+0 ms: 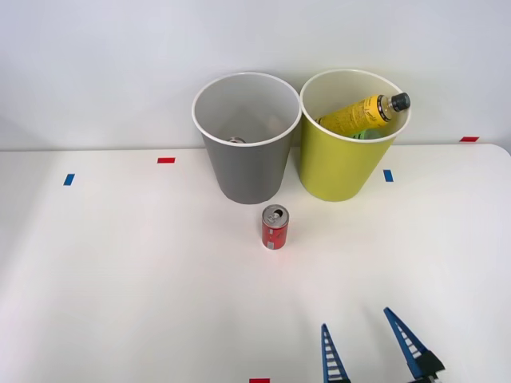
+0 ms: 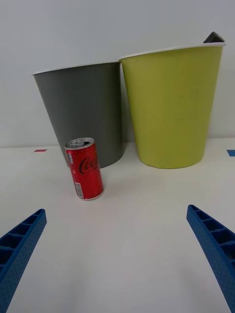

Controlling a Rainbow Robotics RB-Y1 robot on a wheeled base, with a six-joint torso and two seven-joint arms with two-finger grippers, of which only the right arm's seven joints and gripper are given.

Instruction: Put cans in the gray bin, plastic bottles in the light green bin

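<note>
A small red can [image 1: 275, 227] stands upright on the white table [image 1: 120, 271], just in front of the gray bin [image 1: 246, 152] and apart from it. Its silver top with the pull tab faces up. Beside the gray bin, on the robot's right, stands the light green bin [image 1: 343, 159]; the two rims look close to touching, though the gap between them is hard to judge. A yellow-labelled plastic bottle [image 1: 361, 114] lies tilted inside the green bin, its black cap resting over the rim on the side away from the gray bin, its lower end hidden by the bin wall. Something green lies beneath it, too little shown to identify. At the bottom of the gray bin a small pale silvery object [image 1: 237, 140] shows, mostly cut off by the front rim.

The right gripper [image 1: 366, 339] hovers nearer the robot than the can, its blue ribbed fingers [image 2: 19, 244] spread wide and holding nothing. Its body is cut off by the picture edge.
</note>
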